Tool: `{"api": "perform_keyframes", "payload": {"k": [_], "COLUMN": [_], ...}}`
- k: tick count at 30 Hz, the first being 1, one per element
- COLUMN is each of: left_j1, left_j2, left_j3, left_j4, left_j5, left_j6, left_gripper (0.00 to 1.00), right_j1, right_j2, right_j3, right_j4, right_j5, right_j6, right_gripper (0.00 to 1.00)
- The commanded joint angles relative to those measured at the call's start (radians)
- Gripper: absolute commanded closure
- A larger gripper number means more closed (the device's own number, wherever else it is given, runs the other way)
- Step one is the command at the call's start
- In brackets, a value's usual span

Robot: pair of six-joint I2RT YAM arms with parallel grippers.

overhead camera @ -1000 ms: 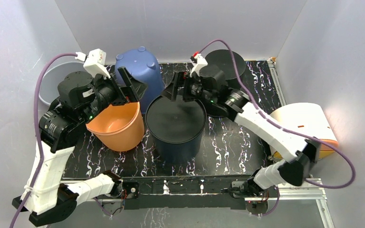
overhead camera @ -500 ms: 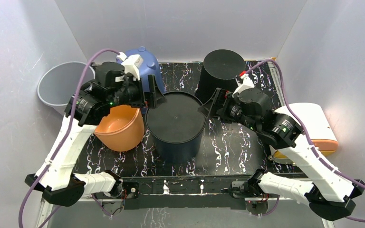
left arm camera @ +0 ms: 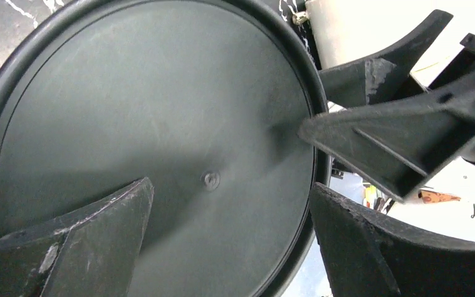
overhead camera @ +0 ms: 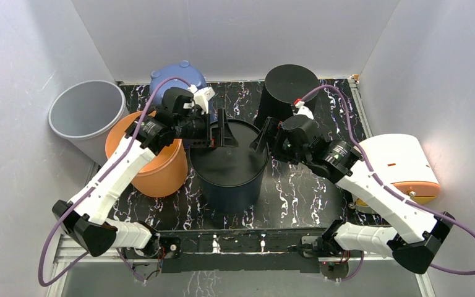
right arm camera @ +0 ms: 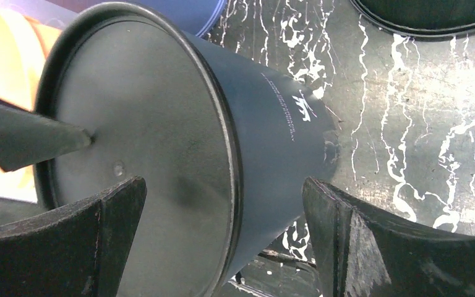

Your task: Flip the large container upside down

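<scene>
The large container [overhead camera: 229, 167] stands in the middle of the tabletop [overhead camera: 309, 185]. Its flat, shut end faces up, and it is dark all over. My left gripper [overhead camera: 221, 135] is over its flat top and is spread wide. In the left wrist view, one finger of that gripper [left arm camera: 229, 189] is over the flat top [left arm camera: 161, 124] and the other is past the rim. My right gripper [overhead camera: 263, 134] is at the far right part of the top edge, and it is spread wide too. In the right wrist view, this gripper [right arm camera: 222, 185] has one finger over the flat top [right arm camera: 161, 142] and one outside the wall. I cannot tell if any finger touches the container. An orange bucket [overhead camera: 154, 167] sits just beside it on the left. A blue tub [overhead camera: 173, 77] and a black tub [overhead camera: 290, 86] stand behind it.
</scene>
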Motion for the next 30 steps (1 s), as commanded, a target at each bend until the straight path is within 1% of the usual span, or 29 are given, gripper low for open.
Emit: {"api": "perform_keyframes", "payload": {"k": [1,4,6,8,10,13,16,20,24,27,30], "left_j1": [-0.015,-0.015,-0.014,-0.010,0.002,0.014,0.016,0.015,0.014,0.014,0.015], "left_j2": [0.038,0.105,0.156,0.216,0.284,0.415,0.518,0.600,0.642,0.629,0.592], "left_j3": [-0.040,-0.046,-0.011,0.038,0.105,0.245,0.387,0.535,0.636,0.629,0.600], "left_j4": [0.154,0.201,0.202,0.204,0.217,0.215,0.192,0.171,0.133,0.135,0.142], "left_j5": [0.037,0.053,0.028,0.005,0.015,0.039,0.054,0.063,0.072,0.075,0.074], "left_j6": [-0.021,-0.008,0.024,0.060,0.086,0.115,0.139,0.155,0.160,0.160,0.155], "left_gripper": [0.03,0.02,0.02,0.02,0.02,0.01,0.02,0.02,0.02,0.01,0.02], "right_j1": [-0.003,-0.002,-0.002,-0.002,-0.002,-0.002,-0.002,-0.002,-0.002,0.000,0.000], "right_j2": [-0.072,-0.124,-0.159,-0.193,-0.229,-0.283,-0.327,-0.385,-0.419,-0.416,-0.411], "right_j3": [0.005,0.046,0.086,0.112,0.105,0.050,-0.013,-0.144,-0.300,-0.401,-0.466], "right_j4": [0.056,-0.029,-0.084,-0.116,-0.139,-0.143,-0.131,-0.045,0.132,0.236,0.316], "right_j5": [0.043,0.102,0.116,0.099,0.071,0.010,-0.038,-0.122,-0.272,-0.352,-0.382], "right_j6": [-0.016,-0.030,-0.034,-0.076,-0.093,-0.096,-0.055,-0.009,0.019,0.040,0.052], "right_gripper": [0.02,0.02,0.02,0.02,0.02,0.02,0.02,0.02,0.02,0.03,0.04]}}
